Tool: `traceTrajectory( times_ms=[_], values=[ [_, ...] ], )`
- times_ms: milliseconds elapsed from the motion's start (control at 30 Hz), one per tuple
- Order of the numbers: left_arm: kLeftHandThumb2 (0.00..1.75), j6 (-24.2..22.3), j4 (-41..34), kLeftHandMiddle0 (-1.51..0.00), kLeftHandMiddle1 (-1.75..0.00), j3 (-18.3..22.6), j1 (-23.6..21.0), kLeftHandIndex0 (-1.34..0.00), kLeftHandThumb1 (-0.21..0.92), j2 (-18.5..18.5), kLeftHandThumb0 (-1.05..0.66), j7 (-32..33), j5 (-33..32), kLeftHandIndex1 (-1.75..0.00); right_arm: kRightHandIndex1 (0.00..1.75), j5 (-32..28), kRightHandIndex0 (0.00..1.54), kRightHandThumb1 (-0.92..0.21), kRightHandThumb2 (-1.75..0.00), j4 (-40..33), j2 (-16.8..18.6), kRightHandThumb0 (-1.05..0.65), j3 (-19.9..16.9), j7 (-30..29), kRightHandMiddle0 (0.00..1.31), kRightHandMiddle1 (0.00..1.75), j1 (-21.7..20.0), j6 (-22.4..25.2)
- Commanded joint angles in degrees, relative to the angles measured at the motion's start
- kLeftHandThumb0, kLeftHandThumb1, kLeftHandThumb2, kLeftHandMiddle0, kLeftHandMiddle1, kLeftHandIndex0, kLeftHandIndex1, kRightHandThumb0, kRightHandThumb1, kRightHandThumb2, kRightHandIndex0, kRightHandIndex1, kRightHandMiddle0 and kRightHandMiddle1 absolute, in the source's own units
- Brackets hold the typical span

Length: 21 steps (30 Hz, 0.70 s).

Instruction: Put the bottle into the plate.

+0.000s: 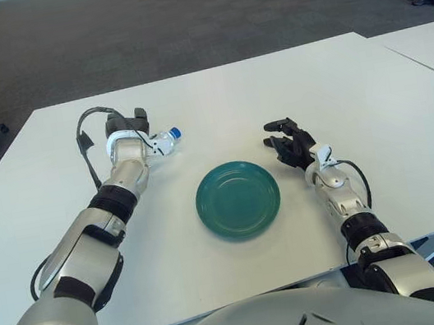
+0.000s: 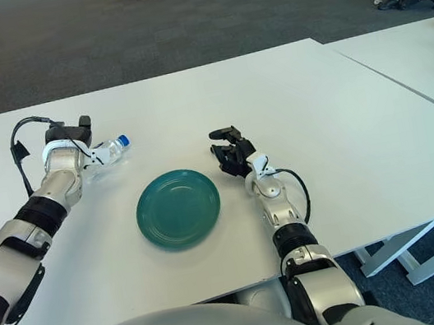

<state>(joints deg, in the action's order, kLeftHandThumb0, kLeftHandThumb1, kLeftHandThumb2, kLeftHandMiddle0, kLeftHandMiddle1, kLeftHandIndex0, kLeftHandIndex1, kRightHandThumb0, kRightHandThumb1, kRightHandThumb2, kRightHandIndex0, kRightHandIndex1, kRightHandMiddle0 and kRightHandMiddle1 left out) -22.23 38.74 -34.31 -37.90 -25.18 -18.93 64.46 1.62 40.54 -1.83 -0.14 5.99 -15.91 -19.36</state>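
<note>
Hiding much bottle (image 1: 162,142), apparently gripping: left robot hand (image 1: 127,127).

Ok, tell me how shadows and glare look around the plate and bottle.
Left eye view: only a soft, thin shadow under the plate, faint sheen on it. Right eye view: the clear bottle by the left hand blends into the white table.

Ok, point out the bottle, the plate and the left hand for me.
bottle (image 1: 165,140), left eye view, on its clear neck below the blue cap.
plate (image 1: 238,200), left eye view, on the bare green centre.
left hand (image 1: 127,132), left eye view, on the hand's white body beside the bottle.
</note>
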Motion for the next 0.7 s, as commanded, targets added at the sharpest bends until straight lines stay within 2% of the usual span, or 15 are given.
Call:
traceTrajectory(
  times_ms=[0,233,467,667],
  values=[
    [0.64,1.7,-0.82,-0.43,-0.13,-0.39,-1.75,0.0,0.92,-1.31,-1.05,-2.29,-1.09,0.0,0.42,-0.19,0.36,-0.82,-0.68,1.5,-0.52,-0.55,-0.38,0.0,0.18,1.15,-0.52,0.51],
    [0.65,4.96,-3.05,-0.52,-0.17,0.06,-1.23,0.0,0.92,-2.59,-1.05,-4.48,-3.17,0.0,0.42,0.29,0.38,-0.81,-0.69,1.87,-0.5,-0.54,-0.19,-0.75,0.18,1.16,-0.62,0.35],
    [0.64,6.35,-5.85,-0.62,-0.24,0.86,-0.75,-0.02,0.92,-4.01,-1.05,-6.54,-5.4,-0.01,0.42,0.88,0.39,-0.81,-0.7,2.43,-0.63,-0.55,0.08,-1.53,0.18,1.16,-0.76,-0.54],
    [0.62,5.52,-7.97,-0.57,-0.48,1.47,-0.42,0.0,0.92,-4.53,-1.05,-9.22,-6.8,-0.04,0.42,0.72,0.4,-0.81,-0.7,2.64,-0.5,-0.54,0.06,-1.68,0.18,1.16,-0.89,-0.75]
  ],
)
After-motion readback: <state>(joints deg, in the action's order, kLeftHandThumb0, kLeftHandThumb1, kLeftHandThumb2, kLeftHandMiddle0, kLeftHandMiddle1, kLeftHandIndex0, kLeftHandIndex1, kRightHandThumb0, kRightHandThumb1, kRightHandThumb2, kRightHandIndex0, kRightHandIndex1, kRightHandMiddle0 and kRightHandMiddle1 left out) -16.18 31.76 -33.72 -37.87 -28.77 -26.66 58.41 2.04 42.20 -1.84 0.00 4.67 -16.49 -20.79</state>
